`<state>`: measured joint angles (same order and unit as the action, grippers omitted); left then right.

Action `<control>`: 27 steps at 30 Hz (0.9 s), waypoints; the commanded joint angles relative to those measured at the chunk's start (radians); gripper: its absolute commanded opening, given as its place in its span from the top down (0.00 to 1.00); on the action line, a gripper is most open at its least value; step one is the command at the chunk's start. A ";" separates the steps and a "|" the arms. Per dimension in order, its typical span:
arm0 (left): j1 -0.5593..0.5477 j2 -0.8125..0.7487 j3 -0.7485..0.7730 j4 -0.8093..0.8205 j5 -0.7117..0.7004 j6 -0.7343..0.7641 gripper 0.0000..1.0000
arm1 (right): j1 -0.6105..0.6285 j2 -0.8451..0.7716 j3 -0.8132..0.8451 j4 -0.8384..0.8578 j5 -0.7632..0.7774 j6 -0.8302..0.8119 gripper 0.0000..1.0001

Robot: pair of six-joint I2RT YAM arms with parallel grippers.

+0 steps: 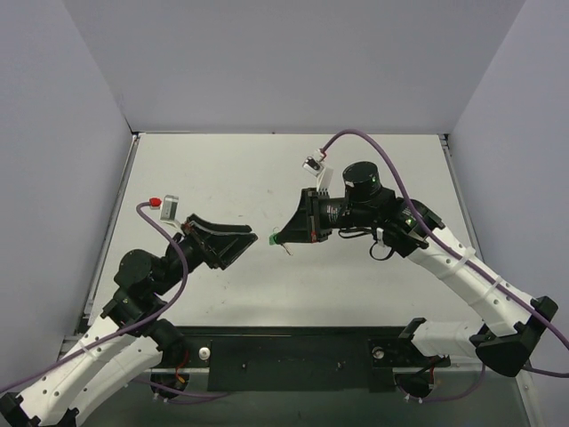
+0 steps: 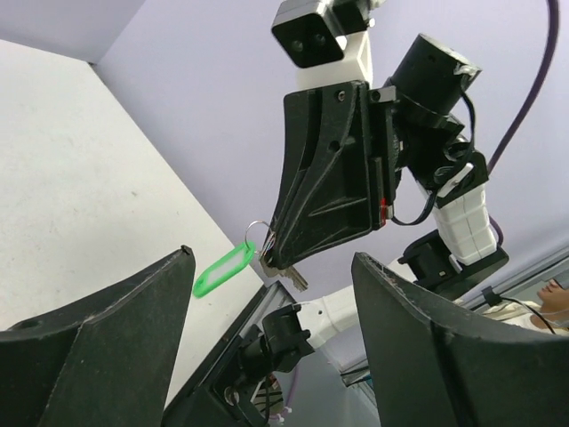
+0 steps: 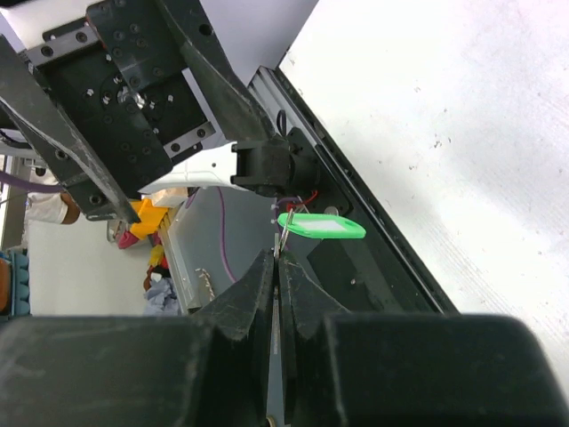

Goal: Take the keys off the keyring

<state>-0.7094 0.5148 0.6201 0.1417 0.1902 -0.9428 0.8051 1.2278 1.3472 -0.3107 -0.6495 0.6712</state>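
3 lilac walls [image 1: 293, 62]; scuffed white table [image 1: 222, 178] beneath green keyring [image 1: 275, 238].

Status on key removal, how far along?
Done: right tool shut on the key, keyring dangling from it in mid-air. In hand: left tool open, facing the keyring, not touching. Left: grip the keyring and work the key off; they look joined.

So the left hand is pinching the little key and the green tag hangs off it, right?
Not the left gripper, which is open. The right gripper is pinching the key, with the green tag hanging off it. The left wrist view shows it.
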 commanded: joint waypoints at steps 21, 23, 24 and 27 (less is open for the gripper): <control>0.091 0.191 -0.215 0.661 0.236 -0.246 0.22 | -0.052 -0.053 -0.123 0.163 -0.180 -0.024 1.00; 0.091 0.191 -0.220 0.659 0.241 -0.246 0.23 | -0.053 -0.039 -0.117 0.171 -0.183 -0.019 1.00; 0.090 0.189 -0.220 0.661 0.244 -0.246 0.24 | -0.053 -0.037 -0.117 0.176 -0.187 -0.016 1.00; 0.091 0.192 -0.226 0.659 0.249 -0.248 0.27 | -0.053 -0.024 -0.114 0.205 -0.188 -0.004 1.00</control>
<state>-0.6231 0.7090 0.4042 0.7250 0.4110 -1.1828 0.7540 1.1862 1.2144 -0.1886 -0.8036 0.6537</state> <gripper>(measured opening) 0.752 0.005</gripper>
